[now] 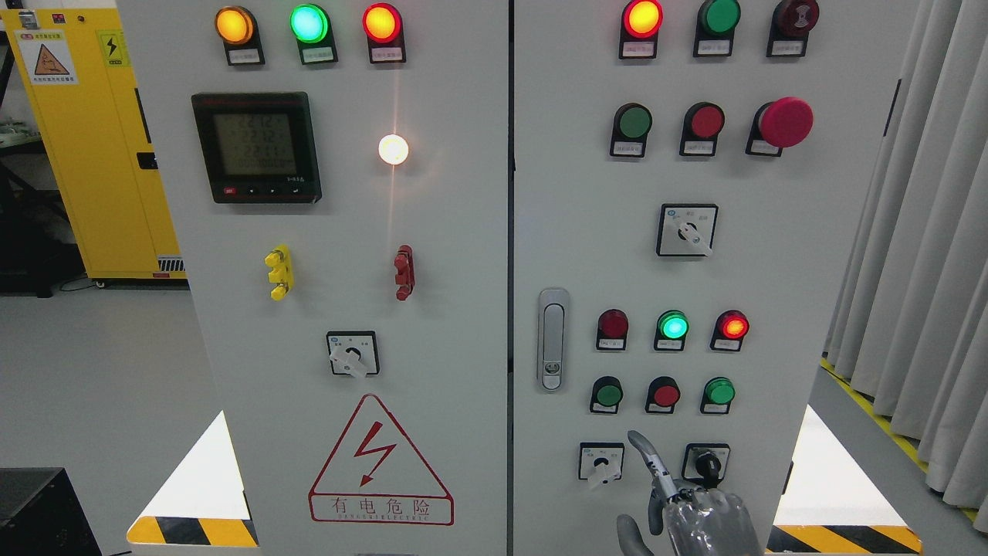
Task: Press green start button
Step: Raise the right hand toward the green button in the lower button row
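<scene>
The grey control cabinet (494, 232) fills the view. On its right door, low down, is a row of push buttons: a green button (609, 394), a red button (664, 395) and a second green button (720, 391). Above them a green lamp (673, 326) is lit between two red lamps. My right hand (683, 502) comes up from the bottom edge below this row. Its index finger (644, 452) points up and to the left, and the other fingers are curled in, holding nothing. The fingertip is a little below the red button, touching no button. My left hand is out of view.
Two rotary switches (601, 462) (705, 463) flank the raised finger. A door handle (552, 340) sits left of the buttons. Higher up are another green button (635, 122), a red one and a red mushroom stop (786, 122). A yellow cabinet (85, 139) stands far left, curtains (926, 232) right.
</scene>
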